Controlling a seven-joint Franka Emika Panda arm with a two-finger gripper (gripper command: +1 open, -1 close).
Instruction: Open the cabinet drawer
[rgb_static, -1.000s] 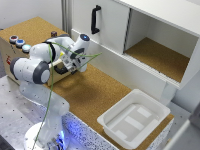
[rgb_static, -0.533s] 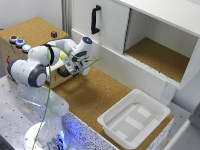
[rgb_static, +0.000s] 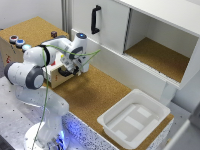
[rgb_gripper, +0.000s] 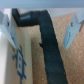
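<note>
**A:** Exterior view first: where's the drawer (rgb_static: 61, 76)?

**B:** At nine o'clock in the frame, front of the low box (rgb_static: 30, 37). My gripper (rgb_static: 71, 67) is at its handle (rgb_static: 66, 73); since a second ago I've nudged the arm slightly closer.

**A:** Grip?

**B:** Wrist view shows the fingers (rgb_gripper: 75, 30) spread wide, the black handle between them, nothing clamped. I judge closing comes next, then pulling.

A cork-topped table (rgb_static: 95, 95) carries a white plastic tub (rgb_static: 134, 120) at its near corner; a white cabinet (rgb_static: 145, 35) stands behind, one compartment open.
</note>
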